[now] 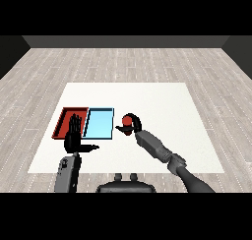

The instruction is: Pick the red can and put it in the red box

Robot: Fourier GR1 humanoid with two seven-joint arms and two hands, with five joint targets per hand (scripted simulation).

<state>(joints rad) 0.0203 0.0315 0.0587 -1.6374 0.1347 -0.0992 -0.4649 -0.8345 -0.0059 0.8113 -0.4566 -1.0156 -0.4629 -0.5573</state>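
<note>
On the white table: red tray and light blue tray, side by side. Red can stands at 3 o'clock of the blue tray, right hand curled round it. Left hand, fingers straight, thumb out, overlaps the red tray's near edge.

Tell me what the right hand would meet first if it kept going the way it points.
Holding the red can, the right hand points left, toward the blue tray. It would likely meet that tray's right edge first, though its height above the table is unclear.
</note>
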